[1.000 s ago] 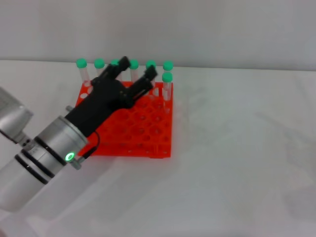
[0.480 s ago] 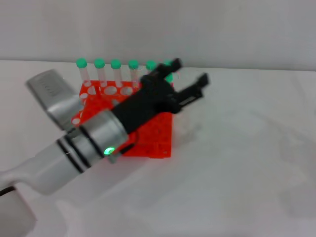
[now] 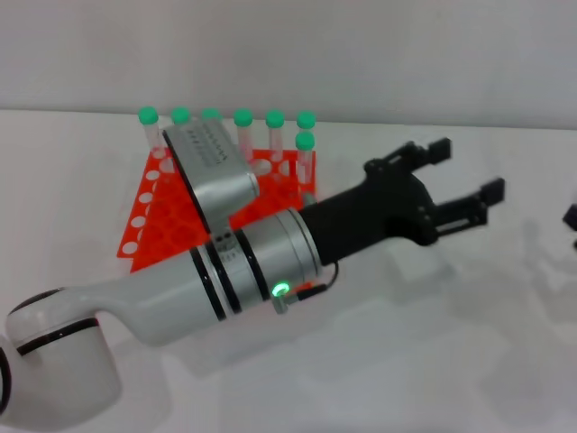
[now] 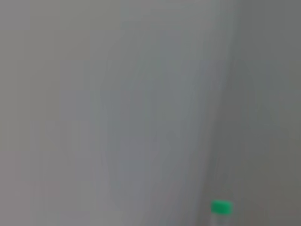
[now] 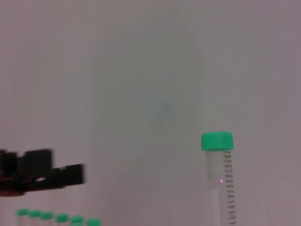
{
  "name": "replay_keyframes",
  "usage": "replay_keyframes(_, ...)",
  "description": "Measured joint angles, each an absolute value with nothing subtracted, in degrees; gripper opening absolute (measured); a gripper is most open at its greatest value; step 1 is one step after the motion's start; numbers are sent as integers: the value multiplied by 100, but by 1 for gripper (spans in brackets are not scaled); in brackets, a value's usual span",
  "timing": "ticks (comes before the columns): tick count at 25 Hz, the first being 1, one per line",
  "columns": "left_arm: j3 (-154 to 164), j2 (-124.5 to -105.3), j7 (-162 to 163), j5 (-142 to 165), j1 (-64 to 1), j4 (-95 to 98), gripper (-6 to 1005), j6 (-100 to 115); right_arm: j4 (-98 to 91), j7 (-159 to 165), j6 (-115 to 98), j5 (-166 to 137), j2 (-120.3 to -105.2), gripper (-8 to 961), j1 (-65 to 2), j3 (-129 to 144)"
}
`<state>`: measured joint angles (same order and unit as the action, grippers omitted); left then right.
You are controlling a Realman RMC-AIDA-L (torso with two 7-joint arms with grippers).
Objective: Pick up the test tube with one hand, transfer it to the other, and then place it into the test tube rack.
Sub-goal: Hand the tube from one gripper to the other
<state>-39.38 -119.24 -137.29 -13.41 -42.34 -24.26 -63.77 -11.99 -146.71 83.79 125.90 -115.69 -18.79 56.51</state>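
Observation:
My left gripper is open and empty, stretched out over the table to the right of the red-orange test tube rack. Its black fingers also show in the right wrist view. The test tube, clear with a green cap, stands upright in the air close before the right wrist camera, and its lower end runs out of the picture. Its cap shows in the left wrist view. My right gripper only peeks in at the right edge of the head view.
Several green-capped tubes stand in the rack's back rows and also show in the right wrist view. My left arm covers the rack's front right part. A white table lies in front, with a grey wall behind.
My left arm has swung from over the rack to the right, and its open gripper is now far to the right of the rack. The right gripper's edge has come into view.

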Motion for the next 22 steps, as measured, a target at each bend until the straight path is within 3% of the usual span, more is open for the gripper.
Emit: replay_keyframes(22, -3956, -11885, -13250, -800, -4210, -2340, 801, -6325, -1115, -14890, 8196, 12586, -11592, 224, -2162, 6844)
